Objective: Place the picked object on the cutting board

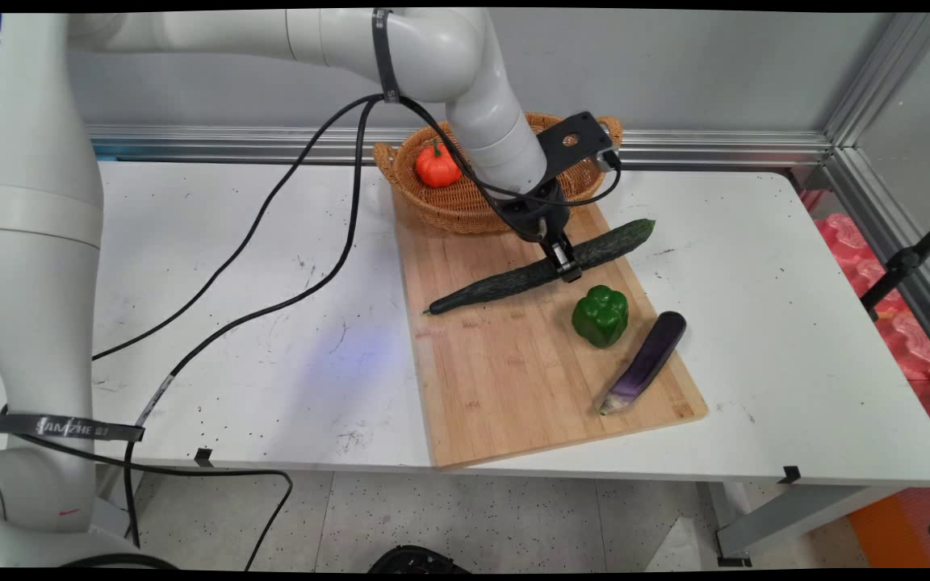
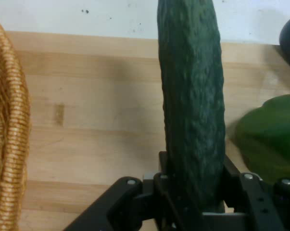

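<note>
- The black two-finger gripper [image 1: 567,266] has its fingers [image 2: 165,169] closed around the long dark green cucumber [image 1: 542,270], gripping it about midway along.
- The cucumber lies slantwise across the far part of the pale wooden cutting board [image 1: 513,379] on the white desk [image 1: 231,323].
- Just near of it is a green bell pepper [image 1: 601,315], with a purple eggplant [image 1: 644,361] to the right.
- A woven wicker basket [image 1: 449,210] behind holds an orange-red pepper [image 1: 437,167].

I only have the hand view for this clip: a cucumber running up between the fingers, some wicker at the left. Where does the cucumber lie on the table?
Observer: The cucumber lies slantwise across the wooden cutting board, its far tip past the board's right edge.
Operator: Is the wicker a basket? Anything in it?
Observer: Yes, a basket at the board's far end, holding an orange-red pepper.
Operator: What is the dark thing at my right edge?
Observer: An eggplant, near the board's right edge, beside the green pepper.
</note>
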You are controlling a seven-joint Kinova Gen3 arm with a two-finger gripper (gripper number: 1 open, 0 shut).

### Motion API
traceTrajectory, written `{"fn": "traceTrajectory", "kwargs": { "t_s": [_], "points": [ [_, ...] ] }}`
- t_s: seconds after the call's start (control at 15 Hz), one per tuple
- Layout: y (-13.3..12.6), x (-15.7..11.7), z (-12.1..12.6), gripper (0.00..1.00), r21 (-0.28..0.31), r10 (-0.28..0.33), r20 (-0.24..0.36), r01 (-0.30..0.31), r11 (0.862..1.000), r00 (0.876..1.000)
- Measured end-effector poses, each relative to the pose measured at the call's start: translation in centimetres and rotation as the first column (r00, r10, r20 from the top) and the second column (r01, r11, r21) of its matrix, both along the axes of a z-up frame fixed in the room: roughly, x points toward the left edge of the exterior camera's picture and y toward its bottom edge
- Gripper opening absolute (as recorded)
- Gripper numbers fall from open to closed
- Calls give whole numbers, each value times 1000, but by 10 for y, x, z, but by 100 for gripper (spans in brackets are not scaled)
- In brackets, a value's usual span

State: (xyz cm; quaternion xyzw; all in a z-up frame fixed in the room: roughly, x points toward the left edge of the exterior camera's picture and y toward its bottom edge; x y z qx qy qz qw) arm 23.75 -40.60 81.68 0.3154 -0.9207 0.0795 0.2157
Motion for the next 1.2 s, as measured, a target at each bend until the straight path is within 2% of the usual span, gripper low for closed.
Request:
{"fn": "traceTrajectory", "kwargs": {
  "t_s": [1.0, 1.07, 1.2],
  "points": [
    [1, 3, -29, 0, 30, 52, -50, -51, 998, 997],
    [1, 3, -30, 100, 31, 54, -53, -53, 998, 997],
    [1, 3, -32, 100, 32, 58, -57, -56, 998, 997]
  ]
}}
